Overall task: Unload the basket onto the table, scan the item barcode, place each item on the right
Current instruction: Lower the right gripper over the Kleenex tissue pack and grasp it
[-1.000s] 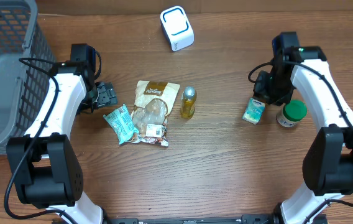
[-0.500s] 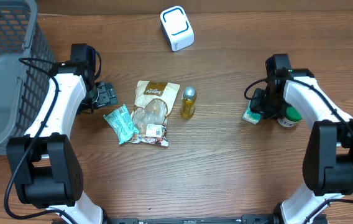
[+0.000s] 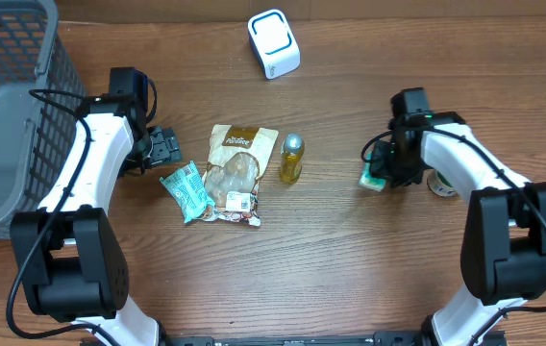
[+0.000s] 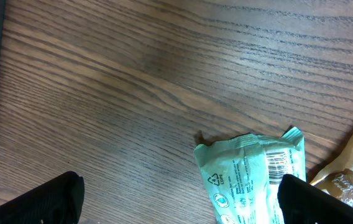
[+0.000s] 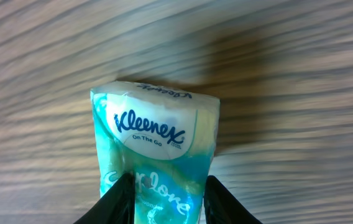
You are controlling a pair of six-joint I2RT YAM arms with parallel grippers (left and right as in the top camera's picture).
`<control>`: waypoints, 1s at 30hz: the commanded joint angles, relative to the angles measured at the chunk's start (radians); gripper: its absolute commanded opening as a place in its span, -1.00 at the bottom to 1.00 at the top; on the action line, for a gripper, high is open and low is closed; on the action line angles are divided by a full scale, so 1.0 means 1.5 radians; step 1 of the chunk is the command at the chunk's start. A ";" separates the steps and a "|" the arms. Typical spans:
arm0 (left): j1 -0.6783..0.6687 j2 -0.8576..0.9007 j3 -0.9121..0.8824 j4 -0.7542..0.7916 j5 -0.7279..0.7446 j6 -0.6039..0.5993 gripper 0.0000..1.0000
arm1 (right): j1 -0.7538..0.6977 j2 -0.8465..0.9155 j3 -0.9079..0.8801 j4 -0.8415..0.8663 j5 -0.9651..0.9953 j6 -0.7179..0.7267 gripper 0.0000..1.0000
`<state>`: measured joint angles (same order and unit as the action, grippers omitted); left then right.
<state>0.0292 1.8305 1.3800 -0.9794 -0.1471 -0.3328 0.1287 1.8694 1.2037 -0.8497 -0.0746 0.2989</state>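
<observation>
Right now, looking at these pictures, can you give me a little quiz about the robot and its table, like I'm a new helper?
1. True or false: the left gripper is open and holds nothing.
2. Which thing is the right gripper shut on? A: yellow bottle. B: tissue pack. C: green-lidded jar.
3. Fill in: the brand name printed on that pack is ____.
Key: 1 true; 2 B; 3 Kleenex.
</observation>
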 commanded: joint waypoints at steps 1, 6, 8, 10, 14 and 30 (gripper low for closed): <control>0.006 -0.020 -0.002 -0.002 -0.004 0.010 0.99 | 0.031 -0.007 -0.005 0.002 -0.020 -0.010 -0.34; 0.006 -0.020 -0.002 -0.002 -0.004 0.010 0.99 | 0.054 -0.008 0.017 -0.024 -0.033 -0.013 -0.03; 0.006 -0.020 -0.002 -0.002 -0.004 0.010 0.99 | 0.043 -0.012 0.067 -0.084 -0.034 -0.012 0.08; 0.006 -0.020 -0.002 -0.002 -0.004 0.010 0.99 | 0.035 -0.013 0.094 -0.112 -0.034 -0.013 0.16; 0.006 -0.020 -0.002 -0.002 -0.004 0.010 0.99 | 0.025 -0.013 0.106 -0.123 -0.034 -0.013 0.34; 0.006 -0.020 -0.002 -0.002 -0.004 0.010 0.99 | 0.026 -0.013 0.069 -0.110 -0.052 -0.008 -0.60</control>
<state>0.0292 1.8305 1.3800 -0.9798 -0.1471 -0.3325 0.1680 1.8690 1.3373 -1.0306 -0.1333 0.2871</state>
